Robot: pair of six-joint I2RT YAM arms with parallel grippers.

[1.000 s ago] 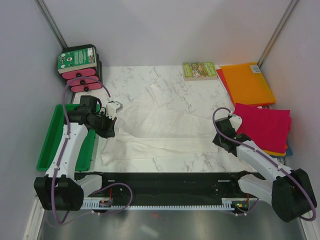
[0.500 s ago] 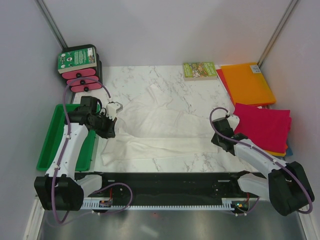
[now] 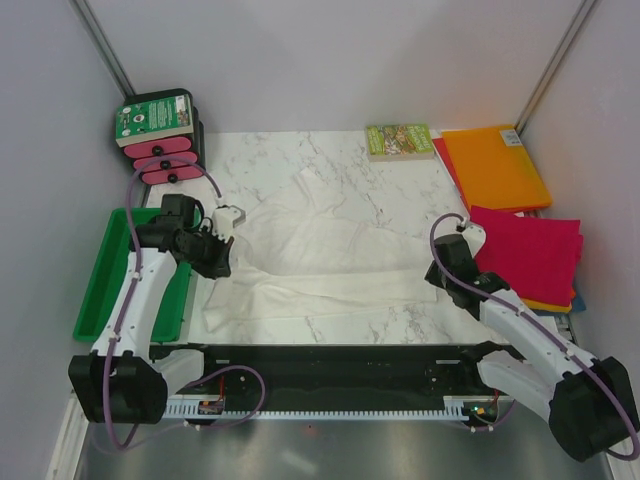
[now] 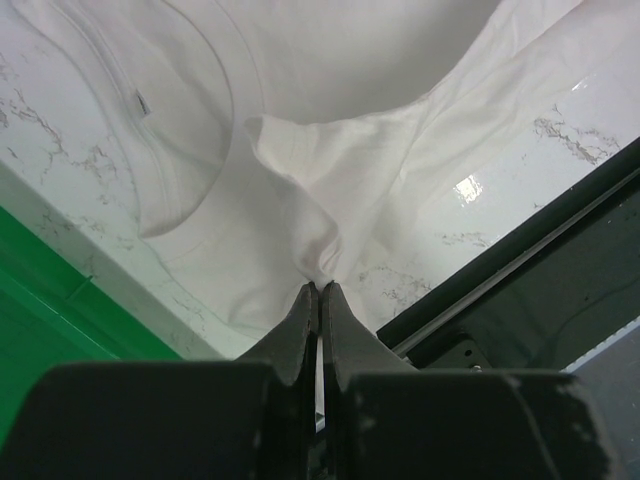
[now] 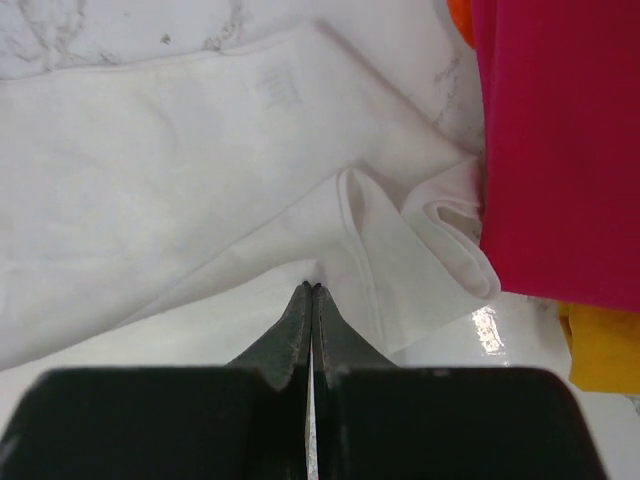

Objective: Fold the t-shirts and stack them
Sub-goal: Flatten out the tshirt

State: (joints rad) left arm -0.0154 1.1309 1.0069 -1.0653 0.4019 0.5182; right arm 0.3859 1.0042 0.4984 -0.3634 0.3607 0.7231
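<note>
Left gripper first: its fingers are squeezed flat together with a puckered bit of the white t-shirt pinched at the tips. You can see the cloth bunching toward that spot in the left wrist view. The neck ribbing and a small tag sit toward the upper left of that frame, and a strip of the green bin shows at lower left.

Right gripper is the same deal, fingers closed with no gap. The lower hem of the white t-shirt looks nipped right at the very tips. Just right of the tips a sleeve is rolled into a loose curl, touching the edge of the magenta t-shirt, and a bit of orange cloth peeks out under it at the lower right corner.

From overhead, the white t-shirt lies spread and wrinkly across the middle of the marble table. Its near edge is doubled over into a long band running between the left gripper at its left end and the right gripper at its right.

The magenta t-shirt is folded flat at right centre, and the orange t-shirt is folded at the upper right. A small book sits beside that at the far edge. The green bin is on the left, and a small black-and-pink drawer unit with a green book on top is at upper left.
</note>
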